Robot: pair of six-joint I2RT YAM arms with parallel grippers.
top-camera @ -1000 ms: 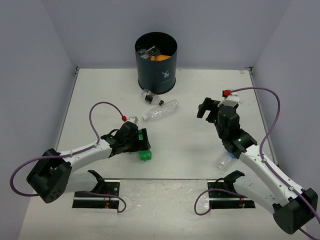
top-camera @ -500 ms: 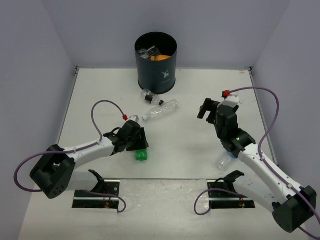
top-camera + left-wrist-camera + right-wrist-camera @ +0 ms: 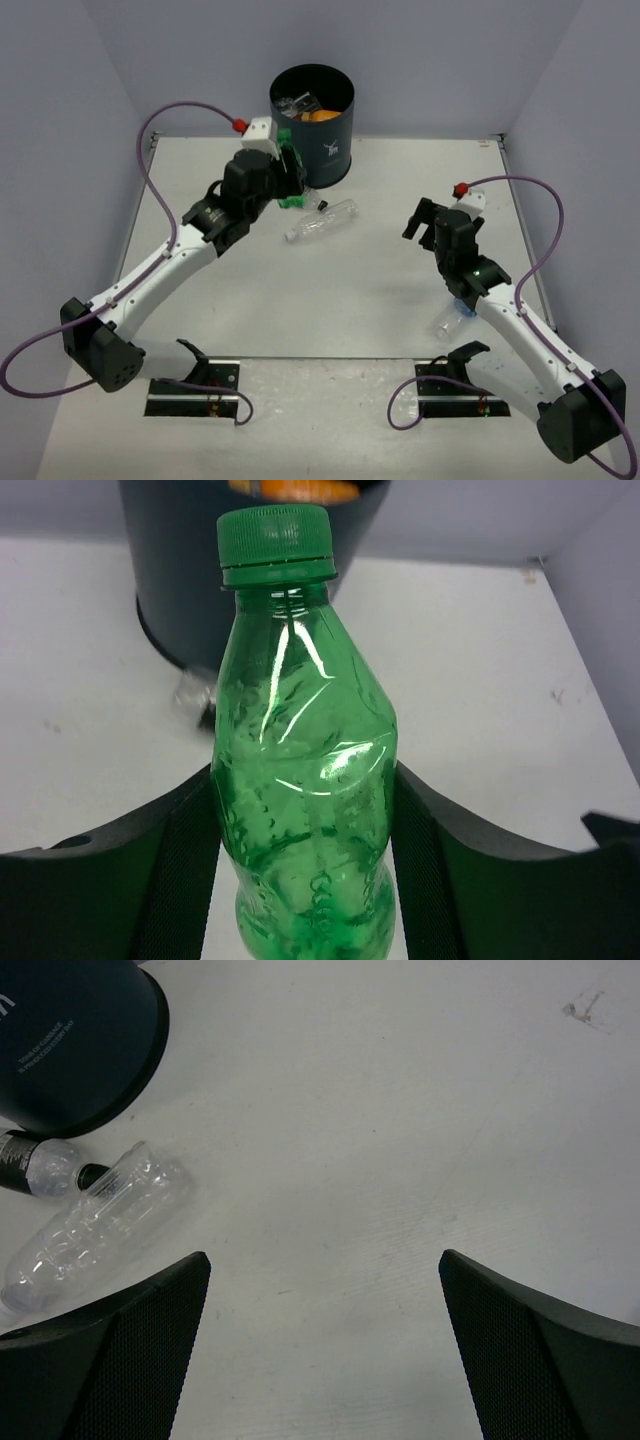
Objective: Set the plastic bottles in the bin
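From above, the left gripper (image 3: pixel 287 172) is squeezing the green bottle (image 3: pixel 290 198), lifted off the table (image 3: pixel 360 290). The bin (image 3: pixel 312 130) is just ahead of it, but the bottle is not over the opening yet. The right gripper (image 3: pixel 424 222) is spread wide and holds nothing. A small clear bottle (image 3: pixel 447 322) lies behind it, under its arm.

From the left wrist, the green bottle (image 3: pixel 300 780) sits between the two fingers (image 3: pixel 170 880), pinched around its fat middle. Its cap (image 3: pixel 275 545) points at the bin (image 3: pixel 180 580). The bottle looks empty, thin and dented. I think it is light, squashy and slippery, so a soft squeeze at the middle is best.

From the right wrist, the right gripper (image 3: pixel 322 1260) has nothing between its fingers. A clear bottle (image 3: pixel 95 1225) lies ahead on its left. A black-capped bottle (image 3: pixel 30 1165) lies past it, close beside the bin (image 3: pixel 70 1050).
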